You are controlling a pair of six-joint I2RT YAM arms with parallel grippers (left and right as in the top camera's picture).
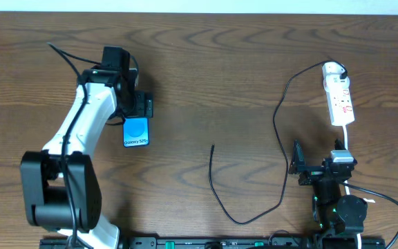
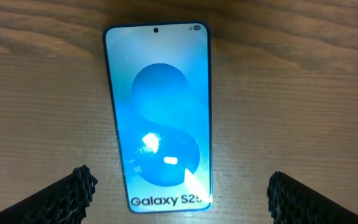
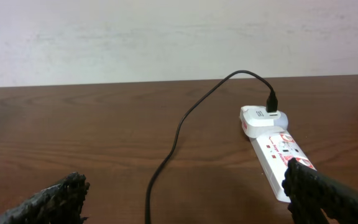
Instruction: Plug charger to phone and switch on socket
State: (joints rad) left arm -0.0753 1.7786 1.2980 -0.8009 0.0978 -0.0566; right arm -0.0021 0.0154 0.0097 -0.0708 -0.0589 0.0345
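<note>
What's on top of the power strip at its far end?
On the power strip, a white adapter with the black cable plugged into it. The outlet beneath the adapter is covered.

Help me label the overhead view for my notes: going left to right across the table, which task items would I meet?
phone → loose plug tip of the charger → socket
</note>
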